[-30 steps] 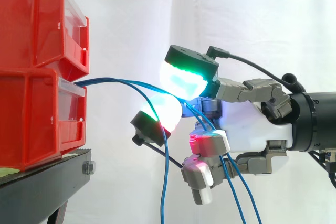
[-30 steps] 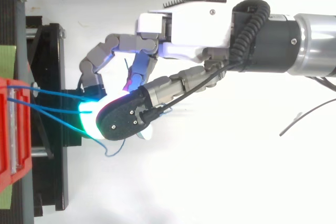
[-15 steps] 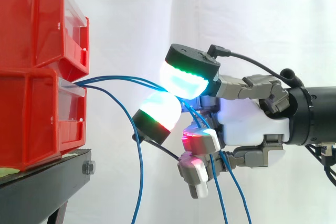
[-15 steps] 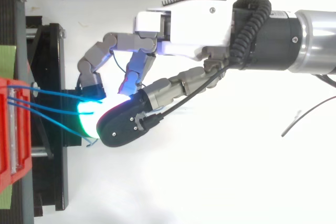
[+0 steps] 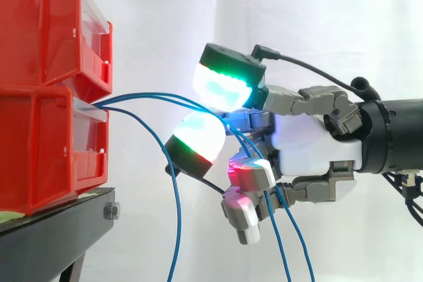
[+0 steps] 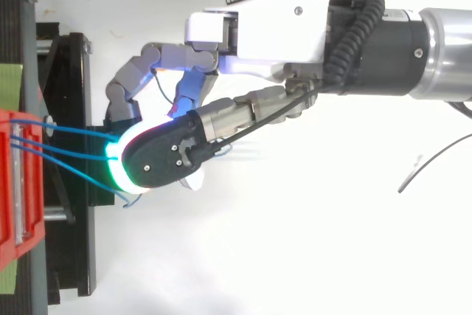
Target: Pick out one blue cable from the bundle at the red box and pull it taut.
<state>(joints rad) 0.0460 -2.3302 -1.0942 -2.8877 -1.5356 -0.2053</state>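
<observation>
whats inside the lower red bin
Blue cables come out of the front opening of the lower red bin, and the hand curls round some of them. The bin's red wall covers their ends and anything else inside.

**Curled over blue cables point(image 6: 74, 132) beside the red box point(image 6: 15, 182)**

Entering from the right edge as a hand point(image 6: 251, 31), with fingers bent leftward toward the red box at the left edge. Glowing green along the rim of a black-backed fingertip pad point(image 6: 158, 161). Leaving the box as two blue cables, close together and nearly parallel, crossing above the black stand point(image 6: 74, 256) and vanishing under that pad, inside the curled fingers. Sloping lower as a third strand, ending in a loose curl just below the pad.
</observation>
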